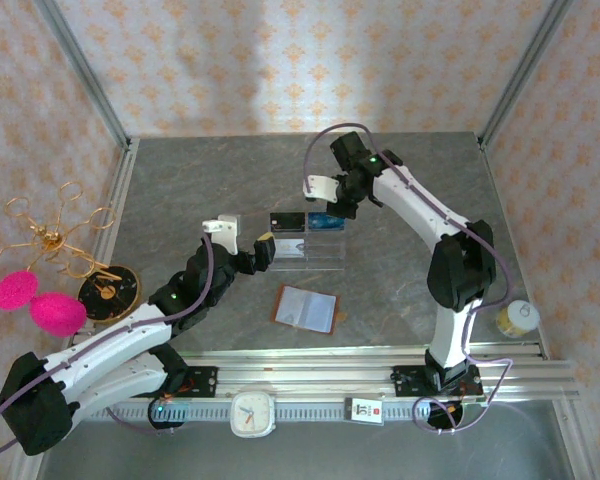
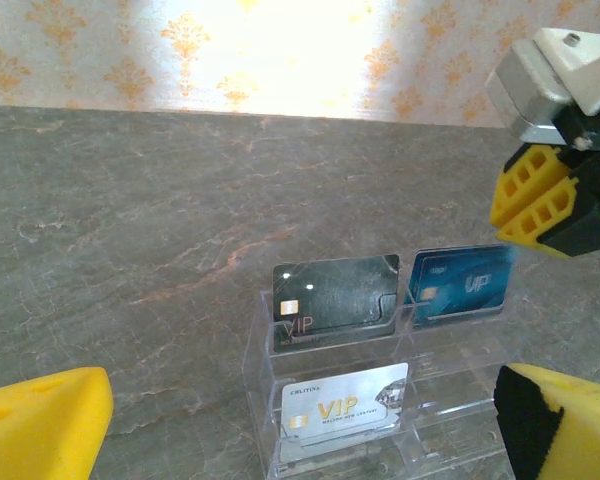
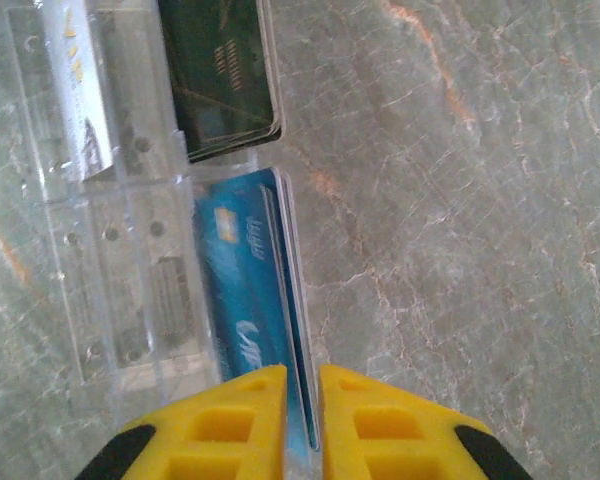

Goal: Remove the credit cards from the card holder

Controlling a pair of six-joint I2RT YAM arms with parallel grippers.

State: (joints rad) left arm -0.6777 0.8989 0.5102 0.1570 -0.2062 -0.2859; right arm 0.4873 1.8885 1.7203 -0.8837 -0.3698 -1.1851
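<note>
The card holder (image 1: 305,308), a brown wallet, lies spread open on the table in front of a clear acrylic stand (image 1: 305,255). A pale silver credit card (image 2: 342,410) stands in the stand's lower left slot. Behind it are a black card (image 2: 335,297) and a blue card (image 3: 242,300). My right gripper (image 3: 302,400) hangs over the blue card with its yellow fingers slightly parted, clear of the card's top edge. My left gripper (image 2: 300,440) is wide open just left of the stand and holds nothing.
Two pink pompoms (image 1: 40,303), a gold wire ornament (image 1: 55,235) and a black disc (image 1: 110,292) sit at the left. A yellow-lidded jar (image 1: 517,318) stands at the right edge. A white clock (image 1: 252,413) rests on the front rail.
</note>
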